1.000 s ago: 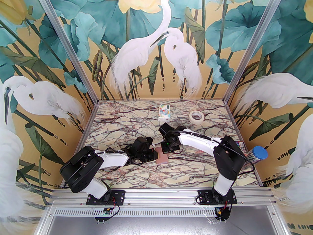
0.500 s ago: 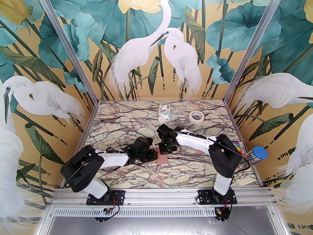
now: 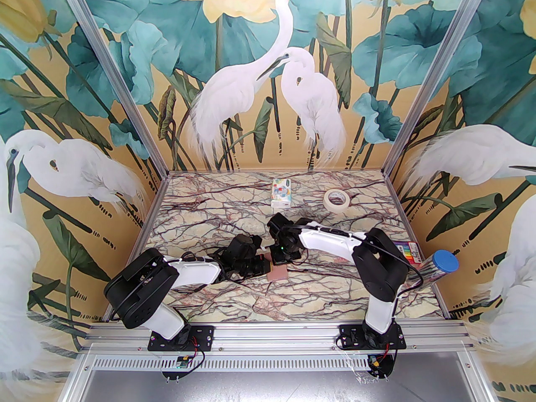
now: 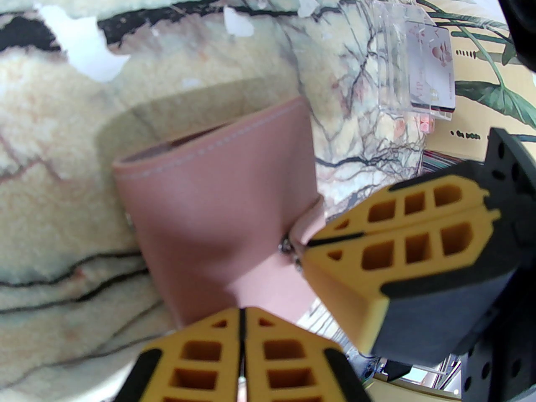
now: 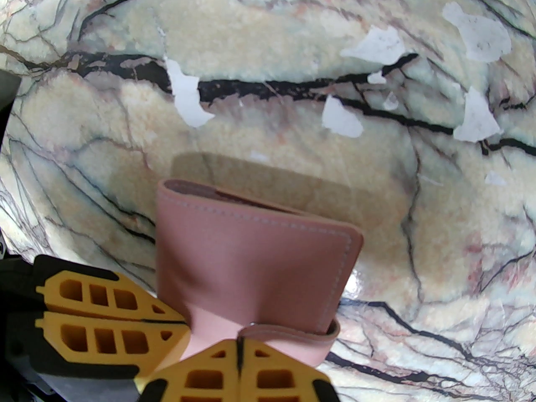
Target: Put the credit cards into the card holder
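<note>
Both the left end effector and right end effector clamp the card holder.

Overhead, my view is bright, evenly lit and sharp from edge to edge. Both wrist views bend strongly, like a fisheye. In them the card holder throws a soft shadow toward the upper frame across the surface. Whatever sits nearest the bottom edge is blurred.
</note>
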You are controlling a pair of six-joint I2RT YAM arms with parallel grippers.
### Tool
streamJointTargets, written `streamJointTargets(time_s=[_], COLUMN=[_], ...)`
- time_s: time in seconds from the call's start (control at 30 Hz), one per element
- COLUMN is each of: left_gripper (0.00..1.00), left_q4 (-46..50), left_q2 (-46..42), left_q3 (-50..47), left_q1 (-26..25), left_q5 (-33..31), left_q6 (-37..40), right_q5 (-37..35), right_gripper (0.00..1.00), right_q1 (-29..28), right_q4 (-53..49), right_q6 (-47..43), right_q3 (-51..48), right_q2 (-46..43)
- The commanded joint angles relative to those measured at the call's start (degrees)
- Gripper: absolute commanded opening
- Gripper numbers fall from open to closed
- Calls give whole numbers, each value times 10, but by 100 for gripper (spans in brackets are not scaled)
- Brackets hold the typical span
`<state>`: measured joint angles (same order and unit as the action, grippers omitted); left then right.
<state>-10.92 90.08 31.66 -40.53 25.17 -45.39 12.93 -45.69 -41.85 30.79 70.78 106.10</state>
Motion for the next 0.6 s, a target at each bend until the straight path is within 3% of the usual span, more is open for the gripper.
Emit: streamJointTargets(time_s=[0.0,0.57], left_gripper=[8,8], left_q4=[9,9], left_q2=[12,8], left_q3=[4,1], left_q1=[-3,-3], left_q5=[-5,-5], left_q6=[9,8], right_q5=[-7,-63], right_gripper=[0,0], right_q1=[-3,-2], right_q4=[-9,-9], right_q6=[-2,18], right_q3=[9,11], right_q2=[17,-2])
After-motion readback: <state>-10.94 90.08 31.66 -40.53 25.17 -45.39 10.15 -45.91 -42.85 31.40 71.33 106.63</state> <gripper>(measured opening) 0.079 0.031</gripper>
